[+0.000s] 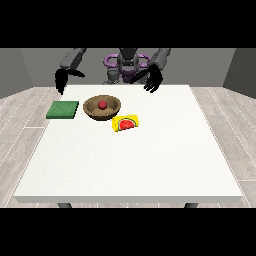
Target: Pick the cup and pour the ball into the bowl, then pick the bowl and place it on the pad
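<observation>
At the view's left we see one hand (61, 81) hanging over the counter's (130, 160) far corner, fingers loose and pointing down, holding nothing. Just below it lies the green pad (63, 109). Beside the pad sits the wooden bowl (102, 107) with the red ball (102, 104) inside, and the yellow cup (126, 123) lies tipped against the bowl's right. The hand at the view's right (151, 79) hovers spread and empty.

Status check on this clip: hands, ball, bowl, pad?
Both robot hands raised at far edge, holding nothing. Ball in bowl; cup on its side beside it. Pad bare, nothing between.
</observation>
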`<state>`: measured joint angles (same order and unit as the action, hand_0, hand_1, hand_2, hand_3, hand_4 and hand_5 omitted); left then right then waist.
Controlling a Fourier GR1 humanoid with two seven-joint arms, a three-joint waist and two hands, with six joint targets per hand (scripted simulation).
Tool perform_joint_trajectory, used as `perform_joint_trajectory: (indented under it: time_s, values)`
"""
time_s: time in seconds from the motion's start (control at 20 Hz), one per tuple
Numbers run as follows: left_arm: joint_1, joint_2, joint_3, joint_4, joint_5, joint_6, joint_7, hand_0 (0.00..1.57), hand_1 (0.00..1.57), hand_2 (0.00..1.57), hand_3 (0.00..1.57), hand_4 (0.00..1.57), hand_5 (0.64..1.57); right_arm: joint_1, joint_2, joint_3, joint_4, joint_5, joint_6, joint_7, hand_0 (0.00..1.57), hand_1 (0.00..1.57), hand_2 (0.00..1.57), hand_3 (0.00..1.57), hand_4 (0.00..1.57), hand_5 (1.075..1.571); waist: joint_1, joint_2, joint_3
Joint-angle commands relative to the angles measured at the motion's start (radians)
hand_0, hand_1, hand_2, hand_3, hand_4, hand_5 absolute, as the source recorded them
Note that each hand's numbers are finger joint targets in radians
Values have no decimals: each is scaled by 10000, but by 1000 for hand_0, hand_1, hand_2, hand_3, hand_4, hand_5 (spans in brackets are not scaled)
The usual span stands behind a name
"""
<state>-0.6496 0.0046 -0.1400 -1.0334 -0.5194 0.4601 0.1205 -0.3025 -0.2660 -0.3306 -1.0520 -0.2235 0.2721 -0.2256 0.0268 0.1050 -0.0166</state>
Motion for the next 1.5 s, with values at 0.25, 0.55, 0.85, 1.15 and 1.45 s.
perform_joint_trajectory:
  time_s: [0.25, 0.55, 0.85, 1.15, 1.45]
  values:
    - [1619, 287, 563, -1468, 3926, -2461, -3307, 0, 0, 0, 0, 0, 1564, -625, 1124, 111, 247, 456, -1967, -193, 0, 0, 0, 0, 319, 1570, 1065, 666, 159]
    - [2318, 784, 808, -2025, 4289, -3399, -3722, 0, 0, 0, 0, 0, 1564, -1307, 837, -256, 1959, 215, -1921, -1112, 0, 0, 0, 0, 285, 1567, 1213, 673, 169]
    - [2499, 1082, 926, -2586, 4172, -3679, -3844, 0, 0, 0, 0, 0, 1566, -1901, 710, -273, 3414, 340, -2022, -2145, 0, 0, 0, 0, 189, 1563, 1335, 1063, 170]
    - [2197, 922, 594, -3785, 3879, -3616, -2627, 0, 0, 0, 0, 0, 1566, -2566, 555, -488, 4893, 310, -2036, -3251, 0, 0, 0, 0, 100, 1563, 1745, 1569, 179]
    - [2521, 1417, 1246, -3586, 4560, -4351, -3218, 0, 0, 0, 0, 0, 1566, -2160, 1231, -783, 5459, -203, -2635, -2275, 0, 0, 0, 0, 464, 1547, 1598, 1372, 171]
